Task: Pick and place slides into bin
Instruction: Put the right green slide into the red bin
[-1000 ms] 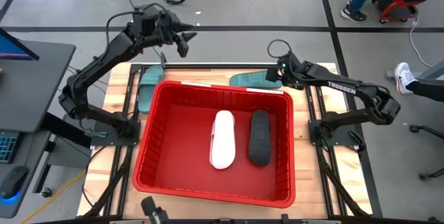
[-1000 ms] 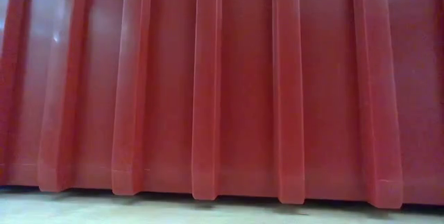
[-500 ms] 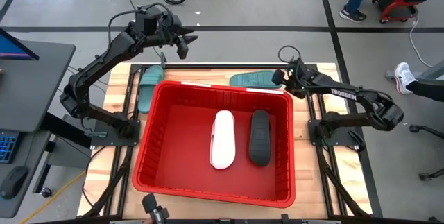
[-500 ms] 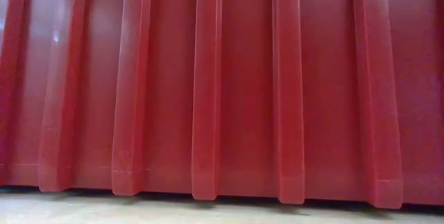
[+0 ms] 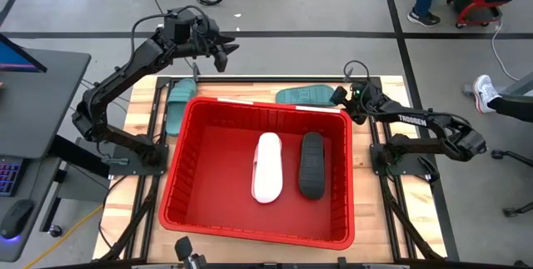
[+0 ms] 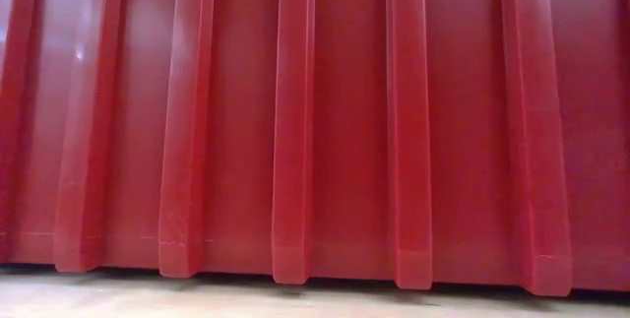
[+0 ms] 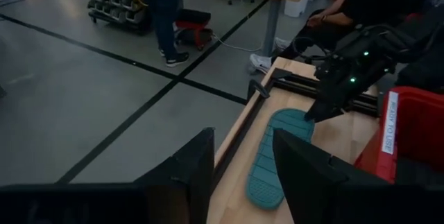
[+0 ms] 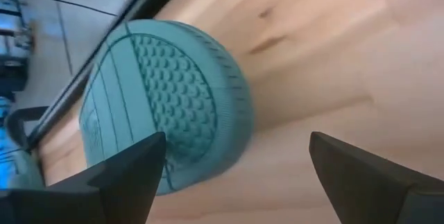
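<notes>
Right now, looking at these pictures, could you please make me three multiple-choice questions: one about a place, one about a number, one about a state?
1. Where does the teal sandal nearest the right gripper lie?
A. inside the red bin
B. on the table behind the bin, sole up
C. on the floor

2. How many sandals lie inside the red bin?
A. none
B. two
C. four

3. How is the right gripper?
A. open and empty
B. shut on a teal sandal
C. shut on the bin's rim

Answers:
1 B: the high view shows it on the wood beyond the far rim, tread showing.
2 B: a white sandal and a black sandal lie there.
3 A: its wrist view shows the fingers spread, nothing between.
</notes>
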Controlling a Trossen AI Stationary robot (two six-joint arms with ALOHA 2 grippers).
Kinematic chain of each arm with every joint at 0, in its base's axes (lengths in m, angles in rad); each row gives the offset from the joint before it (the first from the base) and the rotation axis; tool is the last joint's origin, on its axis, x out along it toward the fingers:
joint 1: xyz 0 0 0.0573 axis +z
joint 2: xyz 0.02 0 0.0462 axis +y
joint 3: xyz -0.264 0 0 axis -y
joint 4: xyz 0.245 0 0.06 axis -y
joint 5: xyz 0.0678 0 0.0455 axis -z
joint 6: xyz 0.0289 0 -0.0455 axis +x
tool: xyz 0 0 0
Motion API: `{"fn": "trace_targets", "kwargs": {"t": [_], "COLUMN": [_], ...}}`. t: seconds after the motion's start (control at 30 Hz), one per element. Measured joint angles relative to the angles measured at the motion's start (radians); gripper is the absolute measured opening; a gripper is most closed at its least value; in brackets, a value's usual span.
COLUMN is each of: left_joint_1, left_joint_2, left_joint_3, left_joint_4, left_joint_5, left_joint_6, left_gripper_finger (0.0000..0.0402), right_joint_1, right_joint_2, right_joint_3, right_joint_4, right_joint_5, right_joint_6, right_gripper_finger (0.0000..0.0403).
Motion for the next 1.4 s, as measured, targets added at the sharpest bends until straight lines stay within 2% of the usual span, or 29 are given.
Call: {"fn": "trace_targets", "kwargs": {"t": [0.23,0.37,0.5,0.63,0.87,1.13,1.4], "left_joint_1": [-0.003,-0.003,-0.003,-0.003,-0.003,-0.003,-0.003], "left_joint_2": [0.0,0.0,0.0,0.0,0.0,0.0,0.0], "left_joint_3": [0.0,0.0,0.0,0.0,0.0,0.0,0.0], "left_joint_4": [0.0,0.001,0.001,0.001,0.001,0.0,0.0], "left_joint_5": [0.001,0.0,0.001,0.0,0.001,0.0,0.0], "left_joint_6": [-0.03,-0.03,-0.022,-0.022,-0.014,-0.003,0.007], "left_gripper_finger": [0.0149,0.015,0.0144,0.0138,0.0141,0.013,0.0121], "right_joint_1": [-0.014,-0.031,-0.032,-0.032,-0.01,0.041,0.048], "right_joint_2": [0.031,0.108,0.188,0.207,0.265,0.31,0.306], "right_joint_3": [-0.022,-0.022,-0.021,-0.022,-0.022,-0.022,-0.02], "right_joint_4": [0.162,0.218,0.384,0.382,0.442,0.571,0.578], "right_joint_5": [-0.004,-0.057,-0.101,-0.103,-0.057,0.051,0.109], "right_joint_6": [-0.018,-0.02,-0.023,-0.007,0.161,0.23,0.229], "right_gripper_finger": [0.0362,0.036,0.0354,0.0341,0.0306,0.0233,0.0102]}}
